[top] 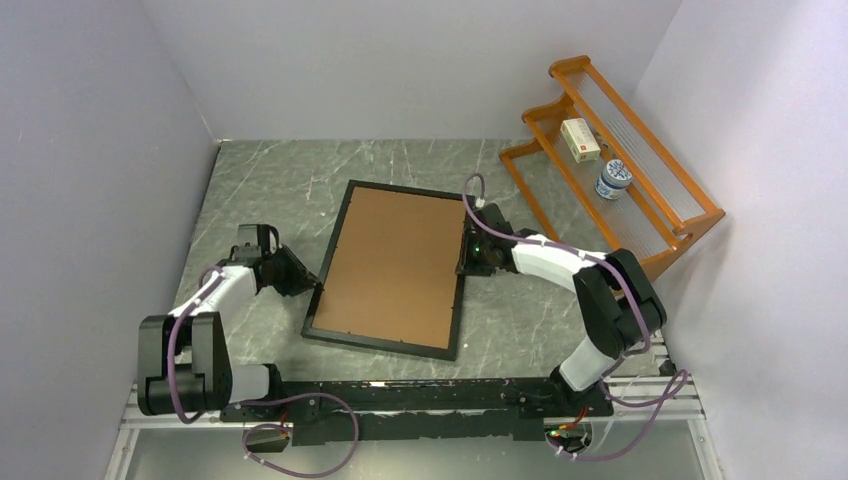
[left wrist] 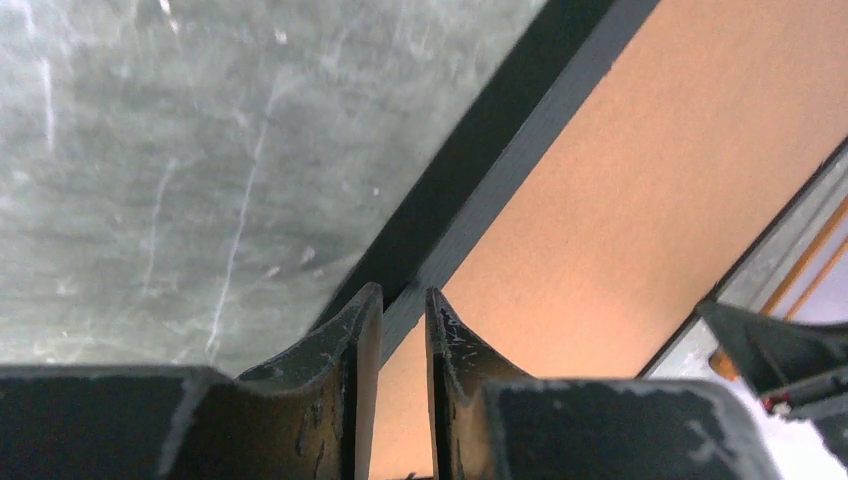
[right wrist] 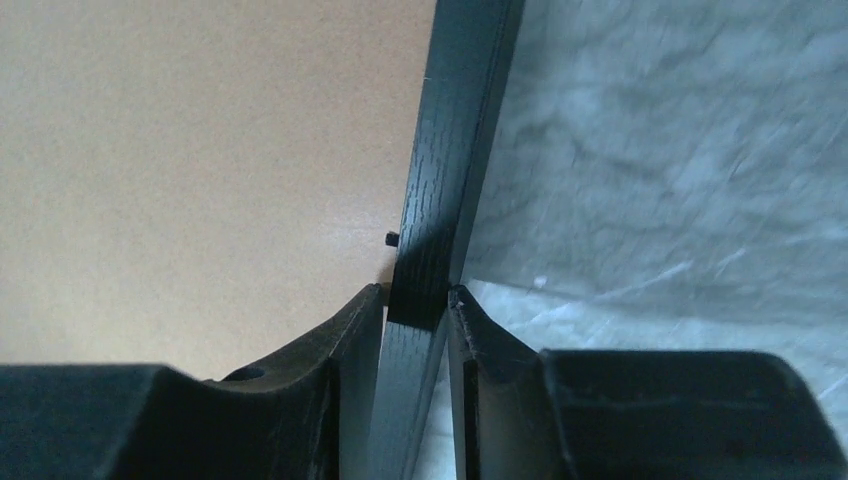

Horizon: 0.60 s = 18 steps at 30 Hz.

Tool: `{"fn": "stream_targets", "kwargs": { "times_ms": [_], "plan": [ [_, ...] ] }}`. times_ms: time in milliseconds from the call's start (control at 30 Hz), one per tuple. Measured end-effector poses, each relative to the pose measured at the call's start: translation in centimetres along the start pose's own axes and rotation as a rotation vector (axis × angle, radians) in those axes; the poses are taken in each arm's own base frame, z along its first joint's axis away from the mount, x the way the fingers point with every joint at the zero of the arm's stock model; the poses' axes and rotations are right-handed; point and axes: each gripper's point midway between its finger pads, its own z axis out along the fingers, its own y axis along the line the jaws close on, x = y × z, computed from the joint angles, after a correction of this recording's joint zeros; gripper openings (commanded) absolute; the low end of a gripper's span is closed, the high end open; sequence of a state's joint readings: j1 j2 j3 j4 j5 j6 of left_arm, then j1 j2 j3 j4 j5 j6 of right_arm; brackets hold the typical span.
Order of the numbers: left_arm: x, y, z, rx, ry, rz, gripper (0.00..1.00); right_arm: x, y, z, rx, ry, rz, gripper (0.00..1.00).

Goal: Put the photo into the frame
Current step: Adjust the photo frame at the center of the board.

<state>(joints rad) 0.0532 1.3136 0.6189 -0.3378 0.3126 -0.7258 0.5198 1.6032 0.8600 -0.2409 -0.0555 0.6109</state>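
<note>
The black frame (top: 390, 265) lies face down in the middle of the table, its brown back board up. The photo is not in view. My left gripper (top: 300, 275) is at the frame's left rail. In the left wrist view the gripper (left wrist: 403, 295) has a narrow gap, with the black rail (left wrist: 520, 140) crossing between the tips. My right gripper (top: 468, 255) is at the right rail. In the right wrist view the gripper (right wrist: 417, 295) is part open around that rail (right wrist: 455, 130), one finger on the board side and one on the outer side.
An orange wooden rack (top: 650, 190) stands at the back right, holding a white box (top: 580, 140) and a blue-and-white jar (top: 613, 180). Grey walls close the table on the left, back and right.
</note>
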Motion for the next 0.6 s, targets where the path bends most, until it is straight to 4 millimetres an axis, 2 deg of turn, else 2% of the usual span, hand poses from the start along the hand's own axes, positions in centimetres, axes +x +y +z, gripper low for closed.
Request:
{"fn": "stream_targets", "kwargs": {
  "times_ms": [33, 167, 300, 367, 500, 600],
  "plan": [
    [0.4, 0.0, -0.2, 0.011, 0.006, 0.0, 0.26, -0.5, -0.1, 0.2, 0.009, -0.003, -0.014, 0.34],
    [2.6, -0.1, -0.5, 0.067, 0.072, -0.005, 0.26, -2.6, -0.8, 0.7, 0.093, -0.025, -0.043, 0.51],
    [5.8, -0.7, -0.8, 0.133, 0.182, -0.012, 0.26, -4.5, -1.7, 0.5, 0.197, -0.068, -0.033, 0.56],
    [6.7, -0.9, -1.0, 0.159, 0.21, -0.019, 0.27, -5.1, -1.6, 0.0, 0.222, -0.088, -0.023, 0.56],
    [7.9, -1.7, -1.2, 0.205, 0.242, 0.0, 0.31, -6.0, 0.4, -1.0, 0.232, -0.127, -0.049, 0.56],
    [9.2, -2.9, -1.4, 0.264, 0.284, 0.043, 0.32, -6.0, 4.5, -2.0, 0.196, -0.156, -0.113, 0.56]
  ]
}}
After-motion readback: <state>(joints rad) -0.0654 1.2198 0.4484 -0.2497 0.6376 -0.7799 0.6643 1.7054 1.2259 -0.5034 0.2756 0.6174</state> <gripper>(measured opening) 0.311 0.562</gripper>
